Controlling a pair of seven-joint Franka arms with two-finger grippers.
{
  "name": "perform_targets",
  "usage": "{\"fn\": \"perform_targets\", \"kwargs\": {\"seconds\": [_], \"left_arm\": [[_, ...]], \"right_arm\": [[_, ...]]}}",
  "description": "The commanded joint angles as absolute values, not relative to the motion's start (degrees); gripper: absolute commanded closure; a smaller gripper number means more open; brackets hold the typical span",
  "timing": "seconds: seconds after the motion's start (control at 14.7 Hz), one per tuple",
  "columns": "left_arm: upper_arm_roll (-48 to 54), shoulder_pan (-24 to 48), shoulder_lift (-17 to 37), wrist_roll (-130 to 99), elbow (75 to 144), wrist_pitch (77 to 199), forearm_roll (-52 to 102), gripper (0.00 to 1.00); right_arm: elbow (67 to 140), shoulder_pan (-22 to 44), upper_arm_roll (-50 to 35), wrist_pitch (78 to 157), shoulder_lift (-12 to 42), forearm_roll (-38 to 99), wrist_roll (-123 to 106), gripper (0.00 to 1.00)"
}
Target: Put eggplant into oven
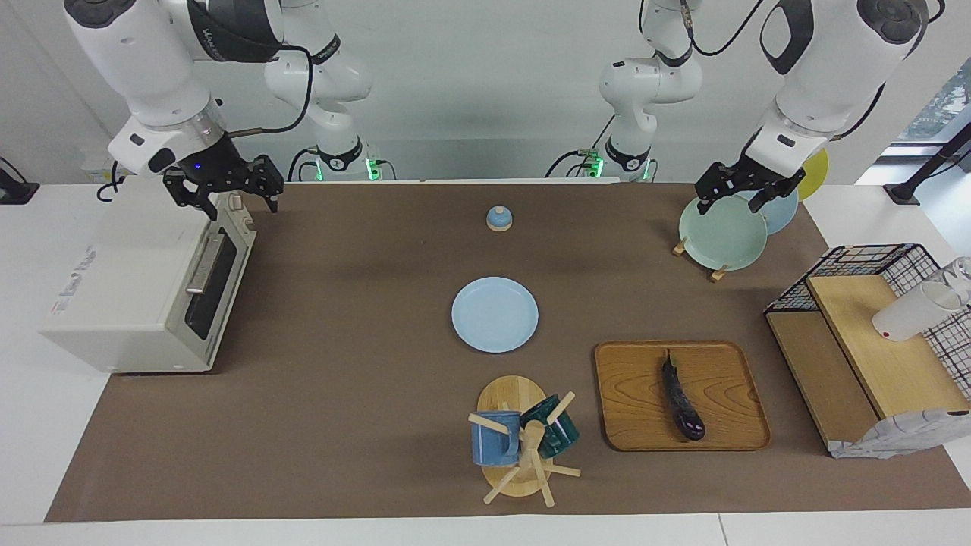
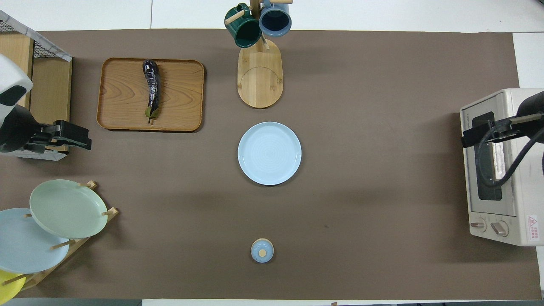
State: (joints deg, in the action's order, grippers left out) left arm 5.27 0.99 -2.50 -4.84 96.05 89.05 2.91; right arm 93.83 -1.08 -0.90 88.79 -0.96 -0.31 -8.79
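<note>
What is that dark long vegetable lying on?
The eggplant lies alone on a wooden tray, which sits flat on the brown table mat. What is beneath the tray cannot be seen, since the tray covers it.

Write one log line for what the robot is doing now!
eggplant: on tray | oven: door shut | left gripper: open, over plates | right gripper: open, over oven

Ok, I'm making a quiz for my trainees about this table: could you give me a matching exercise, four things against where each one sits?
Things:
1. eggplant
2. mugs
3. green plate
4. oven

Places:
A. propped in the plate rack
B. at the right arm's end of the table
C. lying on the wooden tray
D. hanging on the wooden stand

Pairs: 1-C, 2-D, 3-A, 4-B
</note>
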Motion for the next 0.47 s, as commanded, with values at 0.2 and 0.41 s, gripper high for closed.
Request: {"fn": "perform_targets", "kwargs": {"seconds": [0.2,0.41], "left_arm": [[5.54,0.35,-3.52,-5.01,96.33,88.15,2.99,0.00],[5.54,0.35,-3.52,-5.01,96.33,88.15,2.99,0.00]], "right_arm": [[94.13,-1.32,-0.88,88.33,-2.02,0.44,-7.73,0.00],[95.01,-1.58,-0.70,88.68,-2.37,0.18,-8.78,0.00]]}}
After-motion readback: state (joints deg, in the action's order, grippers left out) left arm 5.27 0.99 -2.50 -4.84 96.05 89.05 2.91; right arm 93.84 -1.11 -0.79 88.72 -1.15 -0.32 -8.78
